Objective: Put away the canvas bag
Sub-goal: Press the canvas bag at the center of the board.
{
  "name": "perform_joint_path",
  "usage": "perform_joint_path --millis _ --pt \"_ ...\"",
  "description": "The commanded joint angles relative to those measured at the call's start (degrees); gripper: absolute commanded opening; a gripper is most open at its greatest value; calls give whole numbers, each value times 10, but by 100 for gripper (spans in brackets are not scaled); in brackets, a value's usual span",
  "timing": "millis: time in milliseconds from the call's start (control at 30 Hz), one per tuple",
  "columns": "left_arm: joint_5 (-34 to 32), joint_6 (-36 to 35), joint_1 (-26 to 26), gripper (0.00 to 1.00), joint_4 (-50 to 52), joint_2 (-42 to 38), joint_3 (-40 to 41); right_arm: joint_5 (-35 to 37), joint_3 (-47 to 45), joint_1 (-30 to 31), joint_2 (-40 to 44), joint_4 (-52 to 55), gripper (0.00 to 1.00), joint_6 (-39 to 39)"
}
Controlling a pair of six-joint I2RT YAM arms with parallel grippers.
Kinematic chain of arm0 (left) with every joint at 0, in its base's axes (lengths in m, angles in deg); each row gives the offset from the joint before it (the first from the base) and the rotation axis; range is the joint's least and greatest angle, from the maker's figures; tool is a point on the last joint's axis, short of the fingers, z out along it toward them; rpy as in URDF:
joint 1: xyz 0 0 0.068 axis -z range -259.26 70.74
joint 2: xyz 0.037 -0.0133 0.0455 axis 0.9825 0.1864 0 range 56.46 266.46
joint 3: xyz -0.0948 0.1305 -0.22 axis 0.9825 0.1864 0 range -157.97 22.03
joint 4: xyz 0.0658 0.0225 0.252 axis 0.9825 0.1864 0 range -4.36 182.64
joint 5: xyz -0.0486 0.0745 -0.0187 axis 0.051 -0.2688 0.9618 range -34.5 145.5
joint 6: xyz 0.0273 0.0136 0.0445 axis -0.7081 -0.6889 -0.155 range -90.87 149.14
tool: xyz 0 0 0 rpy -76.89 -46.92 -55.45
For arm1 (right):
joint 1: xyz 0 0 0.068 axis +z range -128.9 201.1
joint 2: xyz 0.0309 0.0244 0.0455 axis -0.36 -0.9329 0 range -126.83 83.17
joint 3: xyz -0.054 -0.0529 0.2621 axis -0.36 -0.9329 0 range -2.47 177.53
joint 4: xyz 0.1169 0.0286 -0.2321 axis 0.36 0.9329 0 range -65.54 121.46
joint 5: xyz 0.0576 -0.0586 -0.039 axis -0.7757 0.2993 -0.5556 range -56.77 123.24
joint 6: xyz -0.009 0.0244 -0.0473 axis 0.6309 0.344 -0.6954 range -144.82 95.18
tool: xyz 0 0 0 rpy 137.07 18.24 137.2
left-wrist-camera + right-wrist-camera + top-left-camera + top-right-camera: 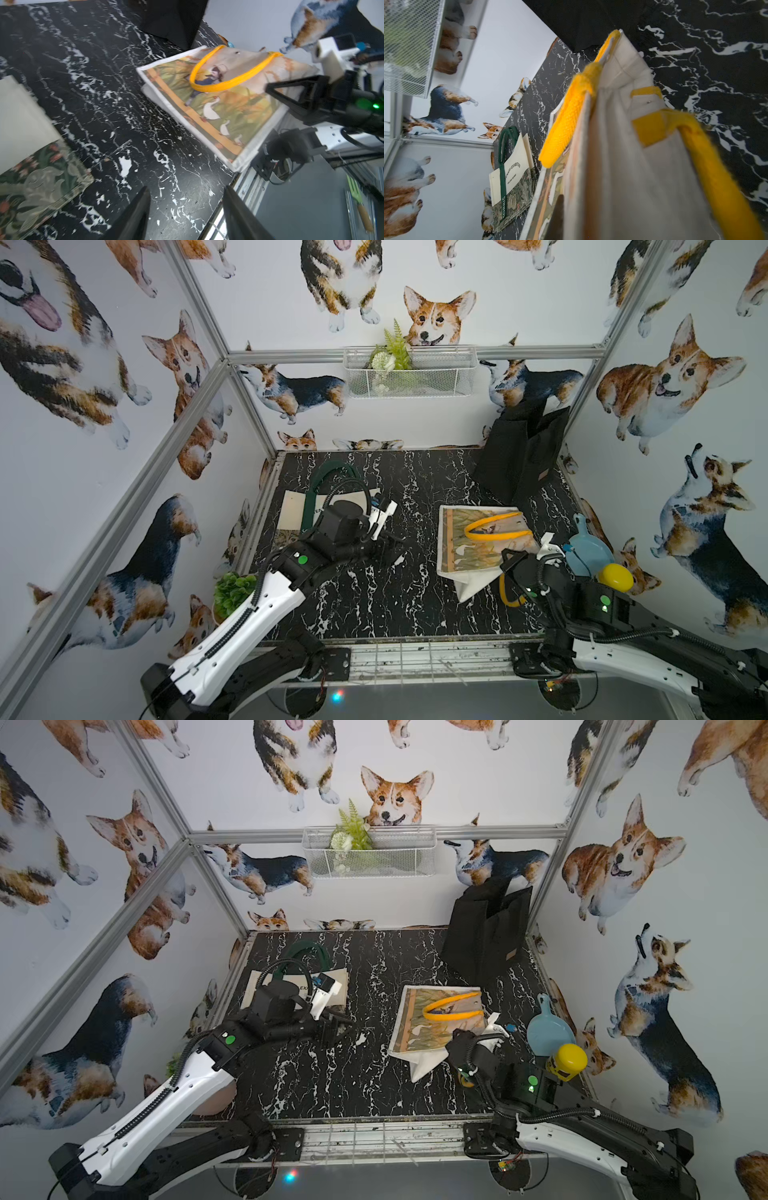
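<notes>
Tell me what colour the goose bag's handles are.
Handles yellow; best in left wrist view.

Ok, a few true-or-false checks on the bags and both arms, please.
1. The right gripper is shut on the yellow-handled bag. True.
2. The left gripper holds something. False: its fingers are apart and empty above the table.
3. The black bag stands upright at the far right. True.
4. The yellow-handled bag is inside the black bag. False: it is held up in front of it.
5. The green-handled bag lies flat on the table. True.
</notes>
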Motion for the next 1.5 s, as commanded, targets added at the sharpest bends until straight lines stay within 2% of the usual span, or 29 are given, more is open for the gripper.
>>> perform_joint_path --millis 0,133,267,533,767,967,1067,1300,1367,1467 --pt "-70 -23 70 60 -35 42 -20 -60 -32 0 -19 -47 0 143" --pt "-116 -43 137 62 -52 87 -32 -68 -38 0 -47 -59 0 166" --pt "-121 -49 175 64 -81 123 -25 -80 -31 0 -70 -57 0 198" --pt "-190 -51 261 69 -139 191 -29 -96 -21 0 -92 -85 0 246" --pt "-249 -71 301 70 -136 247 -47 -110 -28 0 -73 -128 0 283" --pt "-352 -82 316 70 -117 252 -47 -124 -31 0 -49 -139 0 317" --pt "-392 -86 323 70 -113 251 -42 -141 -54 0 -41 -168 0 358" --pt "-394 -84 343 70 -135 248 -26 -144 -71 0 -33 -223 0 420" --pt "-378 -86 348 70 -145 243 -23 -134 -65 0 -32 -219 0 425" --pt "-317 -90 349 70 -190 219 2 -123 -58 0 -28 -212 0 438"
